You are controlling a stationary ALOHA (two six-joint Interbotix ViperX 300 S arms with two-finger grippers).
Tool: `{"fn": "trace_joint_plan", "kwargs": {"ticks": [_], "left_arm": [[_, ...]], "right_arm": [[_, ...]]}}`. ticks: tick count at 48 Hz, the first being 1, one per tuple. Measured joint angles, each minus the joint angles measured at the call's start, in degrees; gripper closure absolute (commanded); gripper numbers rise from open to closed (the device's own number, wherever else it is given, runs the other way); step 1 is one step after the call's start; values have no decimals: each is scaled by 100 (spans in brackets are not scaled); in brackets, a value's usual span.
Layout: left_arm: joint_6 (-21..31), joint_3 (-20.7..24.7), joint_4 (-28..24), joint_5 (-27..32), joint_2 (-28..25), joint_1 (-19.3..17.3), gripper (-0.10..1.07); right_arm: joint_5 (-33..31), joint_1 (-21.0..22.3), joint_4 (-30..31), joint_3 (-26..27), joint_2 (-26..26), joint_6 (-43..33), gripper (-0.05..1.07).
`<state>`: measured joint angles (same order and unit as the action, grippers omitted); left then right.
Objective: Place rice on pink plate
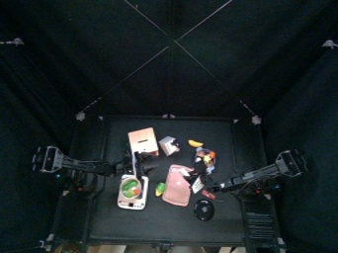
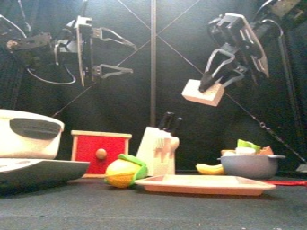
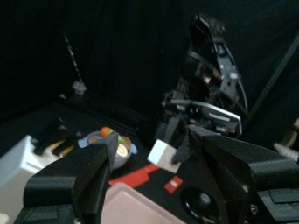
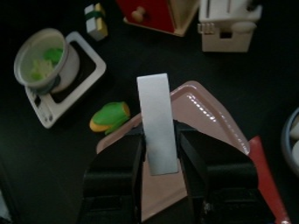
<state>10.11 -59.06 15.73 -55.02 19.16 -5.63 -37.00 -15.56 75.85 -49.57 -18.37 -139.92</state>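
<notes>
Two claws are hanging above the tabletop [image 2: 72, 216]: the right claw [image 2: 222, 83] is gripping the white rice block [image 2: 202, 92] high over the pink plate [image 2: 204, 185], ready for lowering; the left claw [image 2: 106, 52] is idling, jaws spread.

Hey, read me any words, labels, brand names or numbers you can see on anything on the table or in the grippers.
Nothing can be read in any view.
White block held in the right gripper: blank face, no print.
Red box: pale panel, no lettering visible.
Knife block: no marks visible.
Rice cooker: no marks visible.
Pink plate: plain.
</notes>
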Motion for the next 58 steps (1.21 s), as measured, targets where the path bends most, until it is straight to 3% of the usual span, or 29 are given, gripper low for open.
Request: {"fn": "trace_joint_plan", "kwargs": {"ticks": [10,14,50,55,58], "left_arm": [[0,-185,9,0,237,-88,1],[0,-246,9,-9,264,-88,1],[18,-352,18,176,308,-62,1],[9,-352,18,185,308,-62,1],[9,-352,18,185,308,-53,1]], "right_arm": [[-562,-360,976,-431,343,-3103,53],[-738,-563,1134,-448,624,-3832,52],[-782,-598,1160,-448,659,-3902,52],[-809,-712,492,53,1248,-3604,52],[-800,-773,299,114,1222,-3146,52]]}}
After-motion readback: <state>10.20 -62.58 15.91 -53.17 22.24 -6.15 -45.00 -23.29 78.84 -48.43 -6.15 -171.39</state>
